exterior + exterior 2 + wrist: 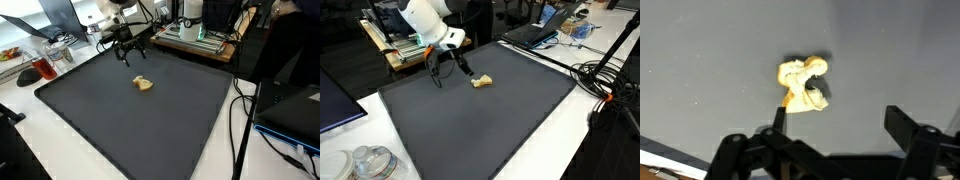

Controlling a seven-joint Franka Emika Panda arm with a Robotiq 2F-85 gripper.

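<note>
Black two-finger gripper (pixel 837 118), jaws spread wide and empty, hovers above a dark grey flat mat (pixel 700 60); on the mat, a crumpled pale-yellow lump (pixel 805 85) lies just ahead, off-centre toward one finger.

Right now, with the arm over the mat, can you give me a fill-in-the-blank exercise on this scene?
1. The gripper has its jaws ____, and they hold nothing.
2. The table around the dark mat is ____ in colour.
3. Exactly ____ loose thing, a yellow lump, lies on the mat.
Missing words: open; white; one.
</note>
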